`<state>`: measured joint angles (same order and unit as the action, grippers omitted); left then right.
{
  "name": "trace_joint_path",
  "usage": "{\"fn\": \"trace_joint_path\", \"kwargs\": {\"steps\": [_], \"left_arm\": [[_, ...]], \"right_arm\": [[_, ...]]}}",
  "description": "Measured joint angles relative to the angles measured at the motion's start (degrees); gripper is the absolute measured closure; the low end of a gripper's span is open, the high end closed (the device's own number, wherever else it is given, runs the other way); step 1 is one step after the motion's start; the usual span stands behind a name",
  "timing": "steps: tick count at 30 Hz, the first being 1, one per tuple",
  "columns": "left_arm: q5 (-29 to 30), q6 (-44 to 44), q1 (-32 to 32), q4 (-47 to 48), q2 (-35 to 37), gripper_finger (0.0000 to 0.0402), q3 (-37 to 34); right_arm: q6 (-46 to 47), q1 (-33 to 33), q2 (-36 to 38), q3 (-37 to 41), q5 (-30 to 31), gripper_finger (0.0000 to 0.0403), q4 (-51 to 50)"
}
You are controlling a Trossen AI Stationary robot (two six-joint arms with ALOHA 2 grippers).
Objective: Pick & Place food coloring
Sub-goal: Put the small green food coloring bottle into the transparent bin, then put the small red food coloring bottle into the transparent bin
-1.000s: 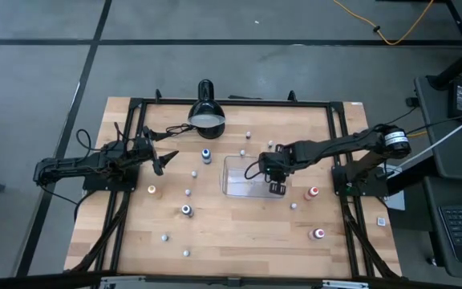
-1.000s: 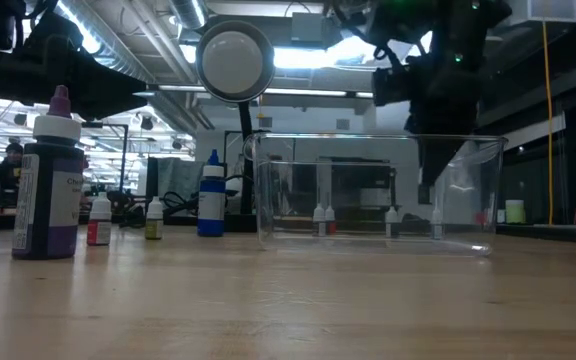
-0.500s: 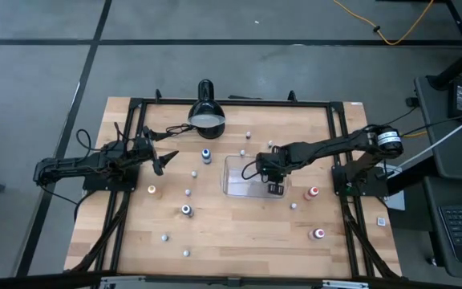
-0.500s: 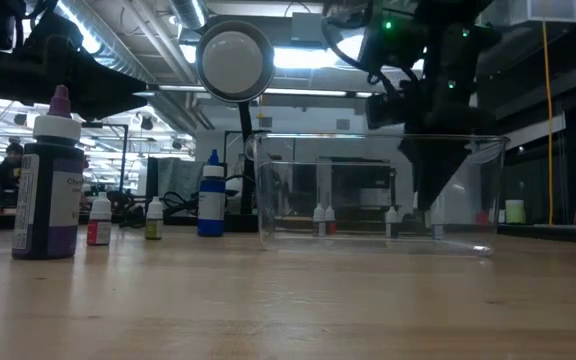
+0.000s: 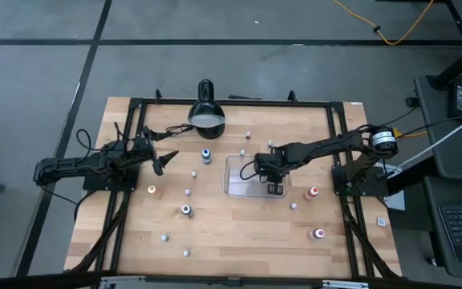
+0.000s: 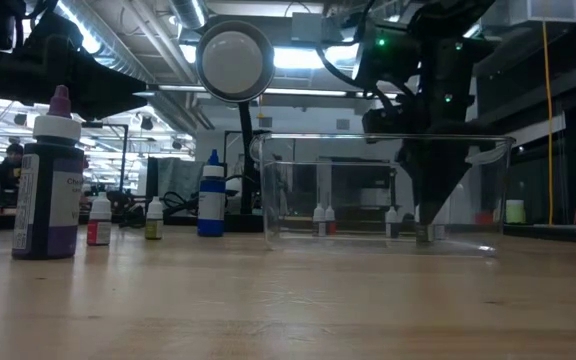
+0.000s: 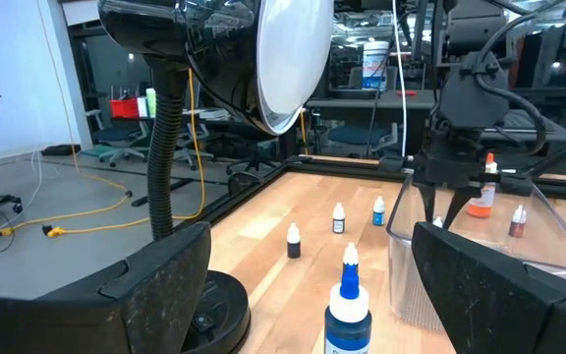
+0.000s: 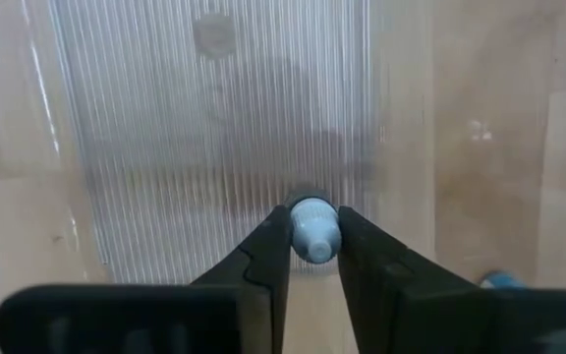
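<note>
One tiny food coloring bottle (image 8: 312, 228) pinched at cap by right gripper (image 8: 312, 258), frame centre over tray (image 5: 236, 178); probably light, rigid, slippery, so best gripped just under cap; left gripper (image 5: 165, 160) wide open, idle mid-left

One desk (image 5: 231, 233) carried one clear tray (image 5: 237, 181) and one black lamp (image 5: 206, 112). Two arms (image 5: 327, 146) reached over it, each ending in one pincer: the left pincer (image 5: 168, 158) and the right pincer (image 5: 276, 189). From above, fourteen food coloring bottles (image 5: 188, 193) could be counted, though the smallest were hard to tell:
- two red-topped bottles (image 5: 314, 193)
- one blue-topped bottle (image 5: 206, 154)
- one orange-topped bottle (image 5: 151, 190)
- one dark-topped bottle (image 5: 186, 210)
- eight pale small bottles (image 5: 165, 238) standing loose on the wood
- one pale-capped bottle (image 8: 312, 228) between the right pincer's two fingers, over the tray
</note>
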<state>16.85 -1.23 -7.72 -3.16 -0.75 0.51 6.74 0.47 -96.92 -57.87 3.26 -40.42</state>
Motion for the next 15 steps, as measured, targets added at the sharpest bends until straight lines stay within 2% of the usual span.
{"fn": "trace_joint_path", "kwargs": {"steps": [5,15], "left_arm": [[0.0,0.0,0.0,0.0,0.0,0.0054,0.0],[0.0,0.0,0.0,0.0,0.0,0.0054,0.0]], "right_arm": [[0.4,-0.3,0.1,0.0,0.1,0.0302,-0.2],[-0.1,-0.4,0.9,-2.6,0.1,0.0238,-2.1]]}}
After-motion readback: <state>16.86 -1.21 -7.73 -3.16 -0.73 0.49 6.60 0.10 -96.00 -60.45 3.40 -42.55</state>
